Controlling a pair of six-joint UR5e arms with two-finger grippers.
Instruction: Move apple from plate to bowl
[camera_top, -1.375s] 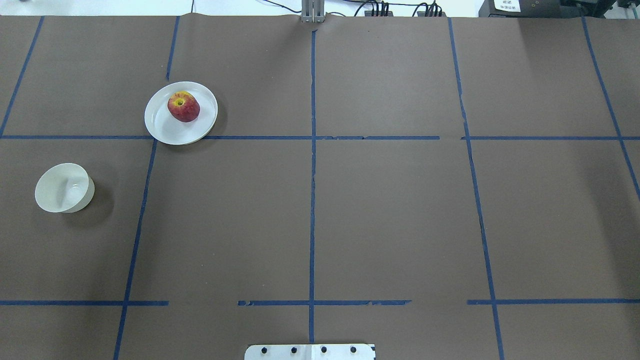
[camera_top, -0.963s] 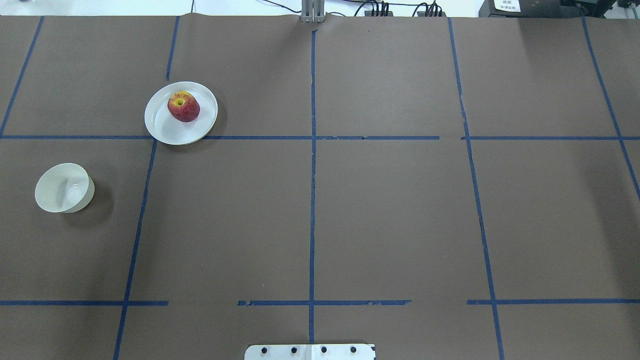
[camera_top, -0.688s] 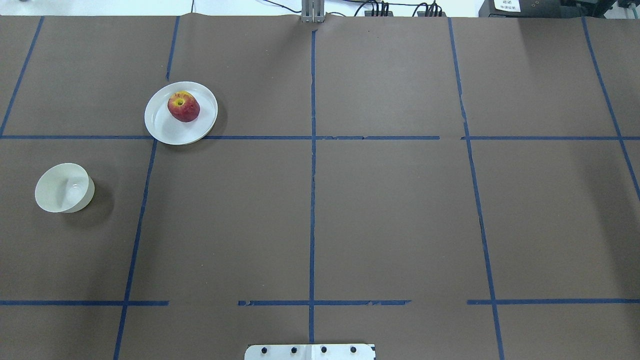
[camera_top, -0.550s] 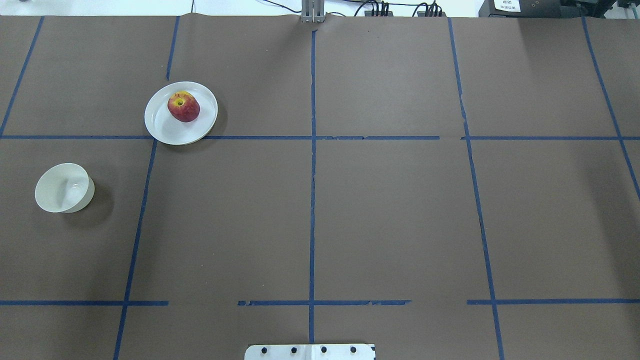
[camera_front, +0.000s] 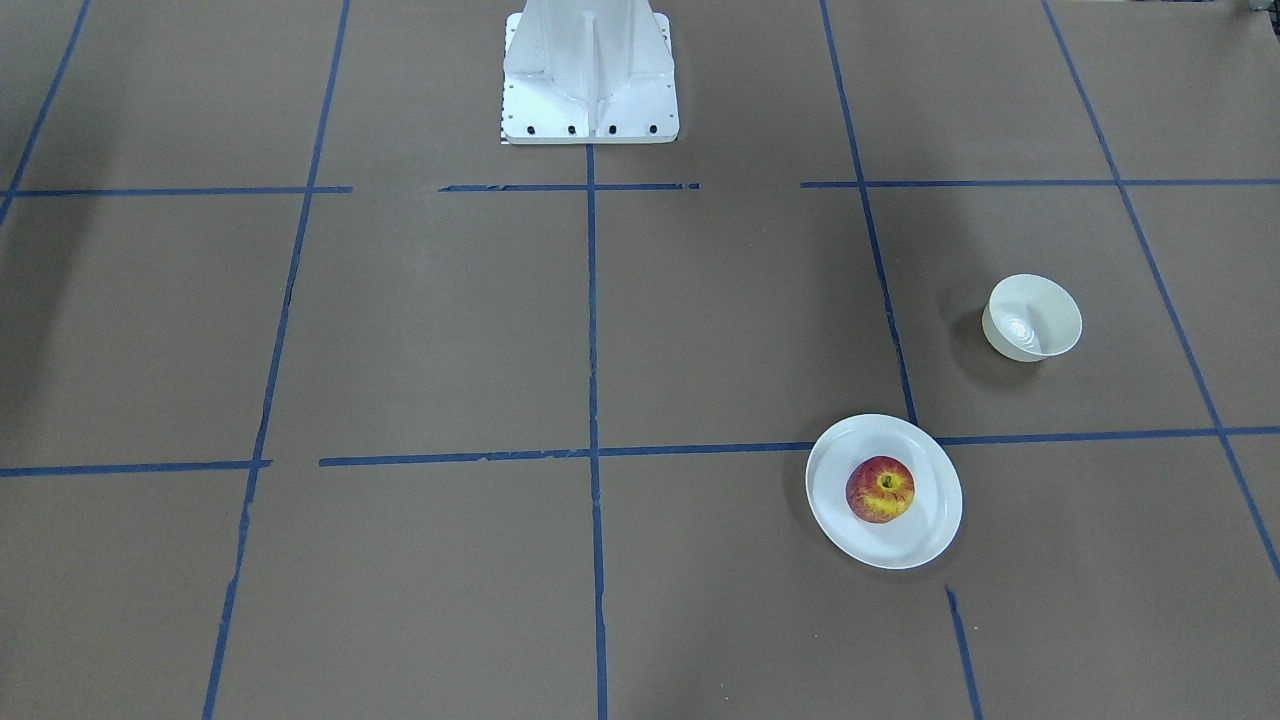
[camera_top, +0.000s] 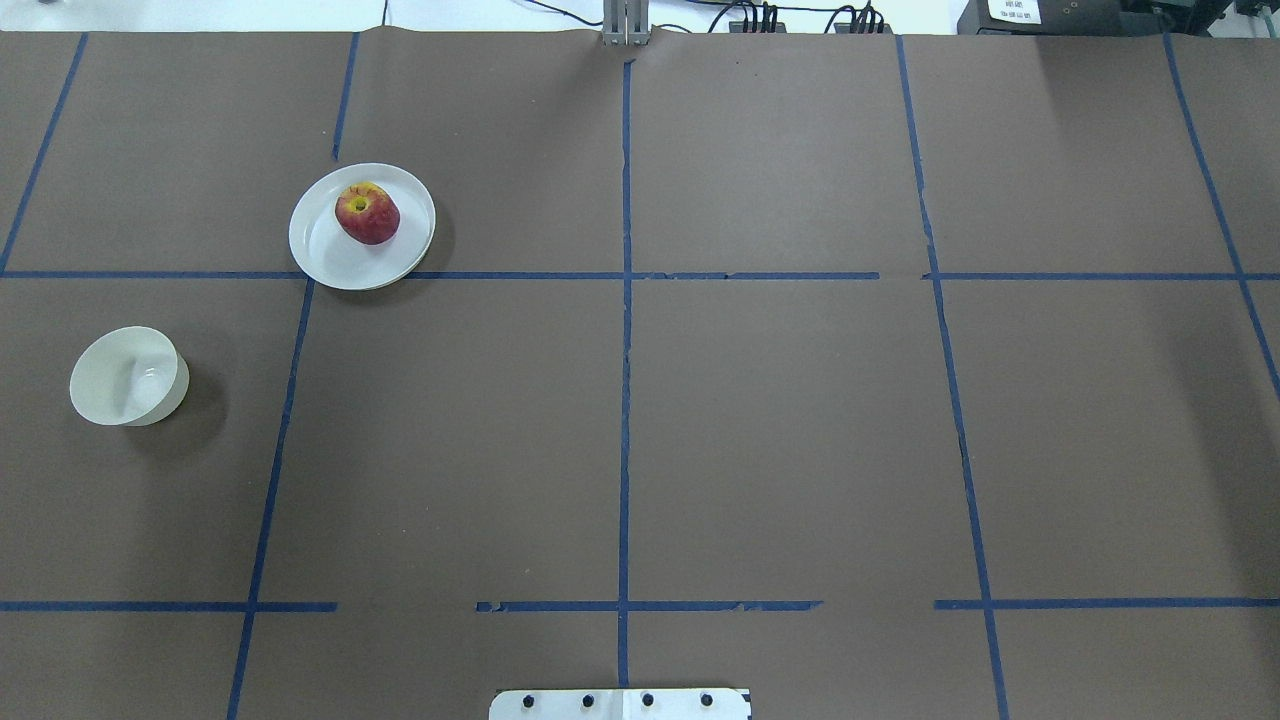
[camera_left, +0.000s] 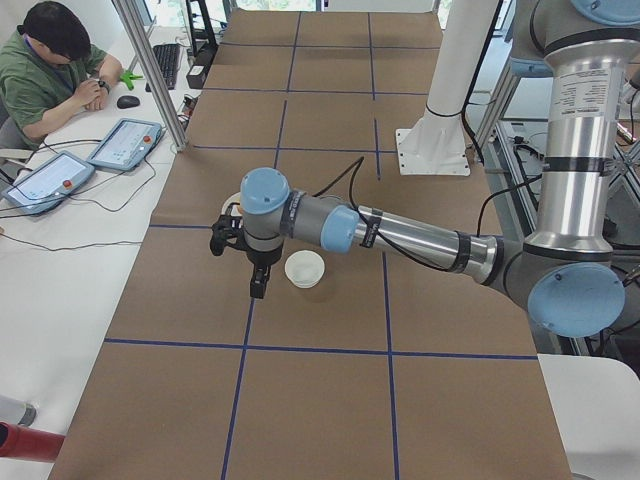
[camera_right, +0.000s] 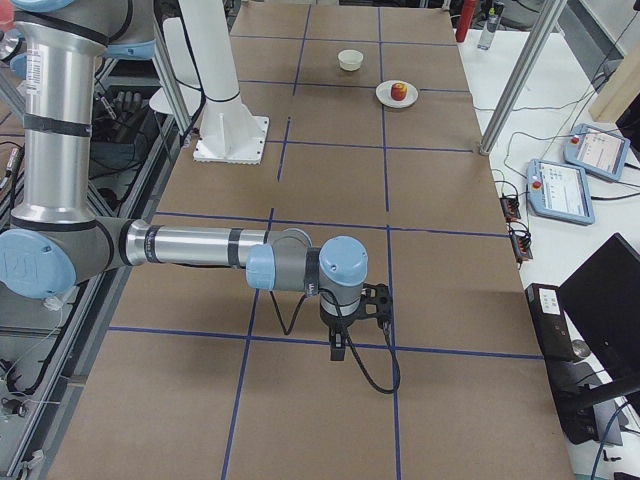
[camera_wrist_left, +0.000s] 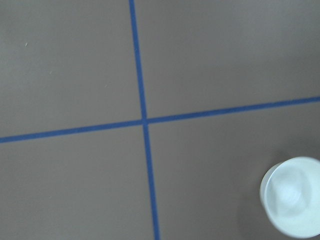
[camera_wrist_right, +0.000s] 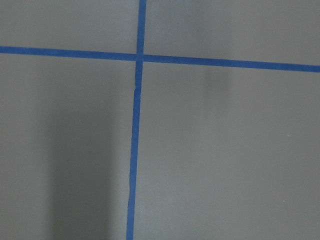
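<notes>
The red and yellow apple (camera_top: 367, 213) sits on the white plate (camera_top: 330, 250) at the far left of the table; both also show in the front view, apple (camera_front: 880, 489) on plate (camera_front: 925, 540). The white bowl (camera_top: 128, 375) stands empty, nearer and further left, and in the left wrist view (camera_wrist_left: 292, 196) at the lower right. My left gripper (camera_left: 258, 285) hangs beside the bowl (camera_left: 305, 268) in the left side view only. My right gripper (camera_right: 338, 345) shows only in the right side view, far from the apple (camera_right: 400, 91). Both grippers are open.
Brown paper with blue tape grid lines (camera_top: 625, 350) covers the table. The white robot base (camera_front: 588, 75) stands at the robot's edge. An operator (camera_left: 45, 65) sits at a side desk with tablets (camera_left: 125, 143). A support pole (camera_right: 520, 75) stands at the middle of the far edge.
</notes>
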